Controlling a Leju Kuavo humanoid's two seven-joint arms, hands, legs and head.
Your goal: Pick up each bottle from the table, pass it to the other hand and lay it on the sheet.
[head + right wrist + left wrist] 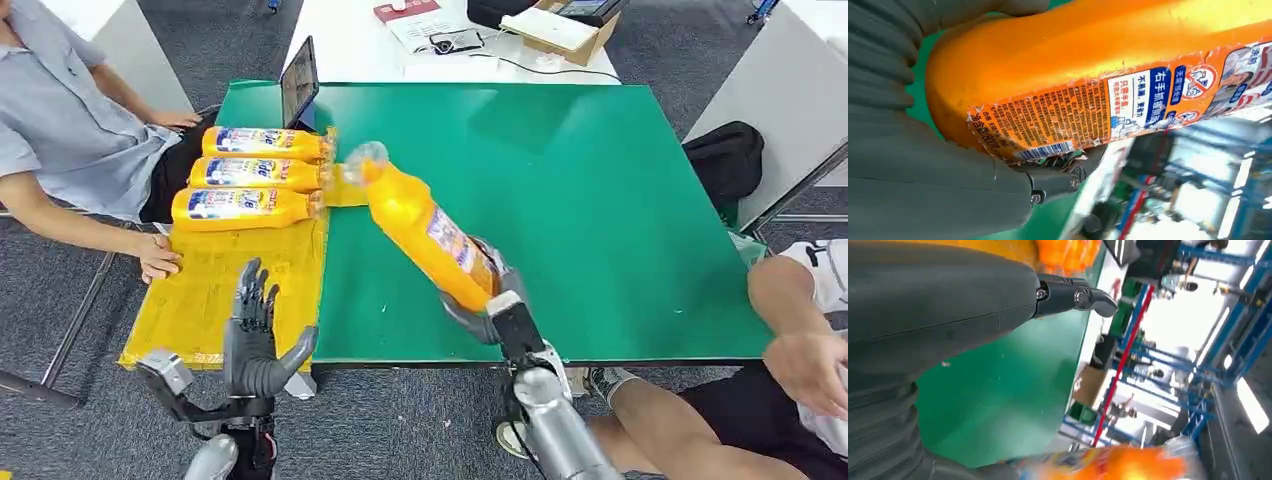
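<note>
— Right hand [487, 300], what's it doing?
— Gripping the base of the orange bottle [425, 232], tilted above the green table [580, 200].
— Left hand [255, 335]?
— Fingers spread, holding nothing, near the yellow sheet [215, 290], where three bottles [250, 172] lie.

— Bottles? Four orange: one [262, 143], two [255, 174], three [240, 206] lying on the yellow sheet [200, 300], a fourth [425, 230] gripped in the right hand [490, 300].
— Sheets?
— One. Also one green table [580, 180], one laptop [299, 82].
— People?
— Two, one [70, 130] on each side [800, 350].
</note>
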